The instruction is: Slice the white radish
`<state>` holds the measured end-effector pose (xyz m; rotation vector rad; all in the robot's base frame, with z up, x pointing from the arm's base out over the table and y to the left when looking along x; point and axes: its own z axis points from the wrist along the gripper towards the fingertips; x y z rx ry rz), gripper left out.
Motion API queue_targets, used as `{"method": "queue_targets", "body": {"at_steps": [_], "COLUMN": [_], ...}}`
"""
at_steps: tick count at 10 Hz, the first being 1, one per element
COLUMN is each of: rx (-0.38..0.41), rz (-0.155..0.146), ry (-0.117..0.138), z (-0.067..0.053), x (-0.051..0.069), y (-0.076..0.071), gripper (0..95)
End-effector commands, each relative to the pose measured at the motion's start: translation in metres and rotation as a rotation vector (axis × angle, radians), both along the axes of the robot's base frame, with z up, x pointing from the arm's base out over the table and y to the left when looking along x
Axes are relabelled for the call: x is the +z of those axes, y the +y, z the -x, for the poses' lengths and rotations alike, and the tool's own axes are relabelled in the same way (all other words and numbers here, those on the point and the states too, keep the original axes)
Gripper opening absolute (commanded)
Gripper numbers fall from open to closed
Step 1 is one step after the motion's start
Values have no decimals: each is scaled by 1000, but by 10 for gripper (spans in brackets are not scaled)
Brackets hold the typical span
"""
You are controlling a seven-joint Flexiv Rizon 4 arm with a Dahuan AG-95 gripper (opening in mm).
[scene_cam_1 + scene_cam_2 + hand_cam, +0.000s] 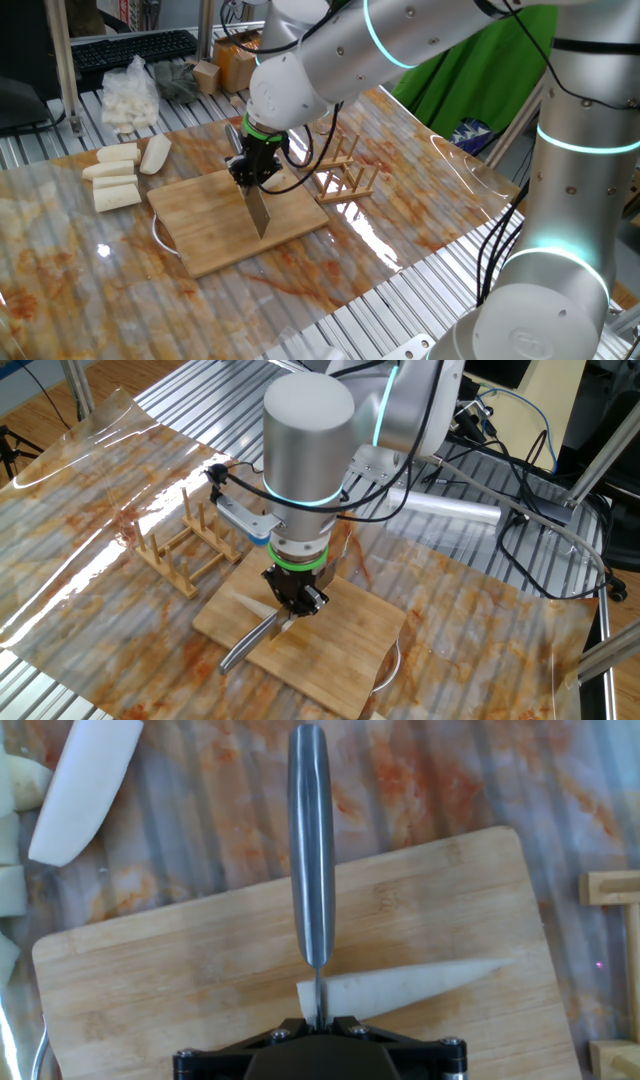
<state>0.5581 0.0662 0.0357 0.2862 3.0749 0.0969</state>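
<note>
A clear plastic bag (130, 95) of white pieces lies at the far side of the tabletop (400, 215). The white radish (405, 988) lies on the wooden cutting board (200, 980), directly under the end effector (250, 170), with its pointed end to the right in the hand view. The end effector is closed tightly on the knife (311, 850), and the blade meets the radish near its thick end. The arm (305, 450) points straight down over the board. Five thick white chunks (120, 170) lie beside the board.
</note>
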Motion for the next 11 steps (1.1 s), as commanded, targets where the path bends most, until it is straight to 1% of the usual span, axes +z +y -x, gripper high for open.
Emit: {"method": "queue_targets", "body": {"at_steps": [1,2,3,6,7,8,9,11], "rx": [-5,-1,-3,-11,-15,-21,-27,-28], "rz": [-19,-16,-19,-21,-22,-25,-34,-31], "ry": [-17,-5,0,3,12,16,12,14], "z": [-2,-2,-1,0,3,6,5,1], "x": [-31,-30,-27,-26,-27,-25,-25,-23], "y": [3,3,2,4,5,5,5,7], "gripper": [0,0,0,0,0,0,0,0]}}
